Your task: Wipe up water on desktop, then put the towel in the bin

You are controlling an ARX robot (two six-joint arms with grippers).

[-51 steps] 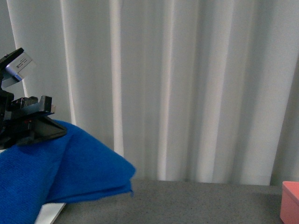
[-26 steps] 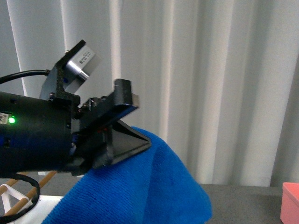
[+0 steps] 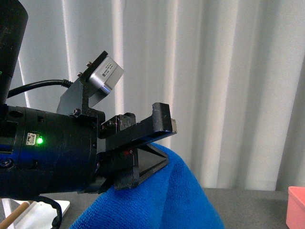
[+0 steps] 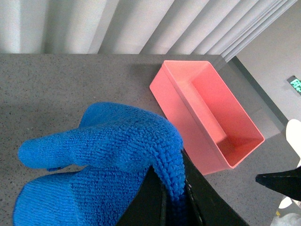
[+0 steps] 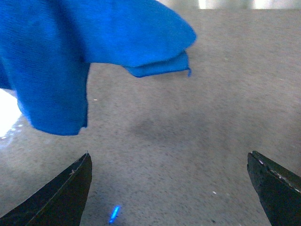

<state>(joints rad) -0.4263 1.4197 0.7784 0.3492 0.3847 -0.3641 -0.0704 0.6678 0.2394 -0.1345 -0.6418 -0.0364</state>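
1. White curtain (image 3: 228, 95) hangs behind the dark grey speckled surface (image 4: 56, 84).
2. The left hand (image 3: 159, 145) is pinched tight on the bright blue fuzzy towel (image 4: 108, 155), which is lifted above the surface.
3. The right hand (image 5: 169, 162) is spread wide and holds nothing.
4. The towel droops in soft folds.
5. Only the left wrist view shows the whole pink plastic bin (image 4: 207, 117), near the towel. The front view shows just its corner.

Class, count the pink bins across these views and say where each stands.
1. The pink bin stands on the desktop, right of the towel in the left gripper; the front view shows only its corner. Others may be out of frame.
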